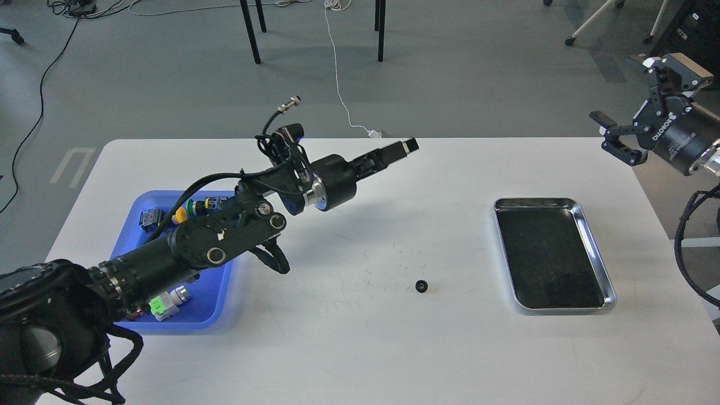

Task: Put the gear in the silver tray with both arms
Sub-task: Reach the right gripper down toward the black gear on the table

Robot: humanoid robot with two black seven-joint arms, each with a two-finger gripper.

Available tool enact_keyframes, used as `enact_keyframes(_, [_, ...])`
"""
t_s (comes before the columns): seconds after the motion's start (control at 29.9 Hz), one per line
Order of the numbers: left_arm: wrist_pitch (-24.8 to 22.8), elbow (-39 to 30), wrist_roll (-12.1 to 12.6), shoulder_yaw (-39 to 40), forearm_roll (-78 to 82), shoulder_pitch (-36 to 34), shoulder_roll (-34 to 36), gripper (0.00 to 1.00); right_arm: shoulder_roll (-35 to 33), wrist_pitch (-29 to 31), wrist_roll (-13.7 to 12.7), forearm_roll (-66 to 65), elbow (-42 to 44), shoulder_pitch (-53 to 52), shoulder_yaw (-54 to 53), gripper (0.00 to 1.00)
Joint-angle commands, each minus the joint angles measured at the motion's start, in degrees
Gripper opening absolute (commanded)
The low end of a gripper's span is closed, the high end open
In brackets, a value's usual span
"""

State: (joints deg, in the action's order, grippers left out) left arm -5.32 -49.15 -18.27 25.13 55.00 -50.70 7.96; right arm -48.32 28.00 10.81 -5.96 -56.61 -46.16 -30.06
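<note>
The left arm [225, 236] reaches up across the table [349, 337], its gripper [402, 148] seen side-on so I cannot tell whether its jaws are parted; the right gripper [633, 121], cut off at the frame's edge, hangs off the table's far right corner with jaws spread and empty. The gear [421, 286] lies on the table, well apart from both grippers and left of the tray [596, 247], which holds nothing. The blue tray [214, 304], half hidden by the left arm, holds small coloured parts.

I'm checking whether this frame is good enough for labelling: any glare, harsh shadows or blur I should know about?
Head view: lighting is even and soft, with only faint shadows under the left arm and beside the silver tray; the tray's rim glints while its bottom reflects dark; the small gear is sharp but tiny; the left gripper is seen side-on; no obvious motion blur.
</note>
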Motion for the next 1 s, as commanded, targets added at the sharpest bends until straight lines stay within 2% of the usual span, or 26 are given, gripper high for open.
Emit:
enact_keyframes(0.0, [-2.0, 0.0, 0.0, 6.0, -22.0, 0.2, 3.8, 0.97, 0.4, 0.0, 0.1, -4.1, 0.1, -13.4, 14.6, 0.98])
enact_keyframes(0.13, [-6.5, 0.3, -0.1, 6.8, -36.9, 0.5, 9.5, 0.98, 3.7, 0.0, 0.2, -9.6, 0.2, -26.5, 30.2, 0.97])
enact_keyframes(0.23, [-9.6, 0.3, 0.3, 7.9, -45.9, 1.0, 12.6, 0.98, 8.4, 0.0, 1.7, -16.4, 0.4, -34.0, 40.2, 0.93])
enact_keyframes(0.37, [-10.3, 0.1, 0.5, 9.2, -55.7, 2.3, 15.5, 0.98, 13.3, 0.0, 5.4, -25.6, -0.3, -41.1, 51.2, 0.93])
enact_keyframes(0.5, [-10.8, 0.0, 0.5, 10.7, -60.4, 3.1, 17.6, 0.98, 21.1, 0.0, 6.0, -29.0, -0.7, -47.3, 61.9, 0.91])
enact_keyframes(0.6, [-10.9, -0.2, 0.6, 13.7, -62.0, 4.1, 18.5, 0.98, 27.3, -1.3, 7.5, -30.7, -3.1, -49.9, 69.8, 0.9])
enact_keyframes(0.7, [-11.0, -0.2, 0.6, 15.3, -62.1, 4.5, 18.9, 0.98, 33.2, -6.0, 8.1, -32.7, -4.6, -51.7, 76.8, 0.83])
enact_keyframes(0.8, [-11.0, -0.9, 0.6, 15.3, -62.1, 4.6, 20.1, 0.98, 39.2, -11.1, 8.3, -33.2, -4.8, -52.0, 83.7, 0.82])
enact_keyframes(0.97, [-11.0, -2.8, 0.6, 15.3, -62.1, 4.6, 21.4, 0.98, 43.8, -12.9, 10.7, -33.1, -4.8, -50.1, 85.1, 0.77])
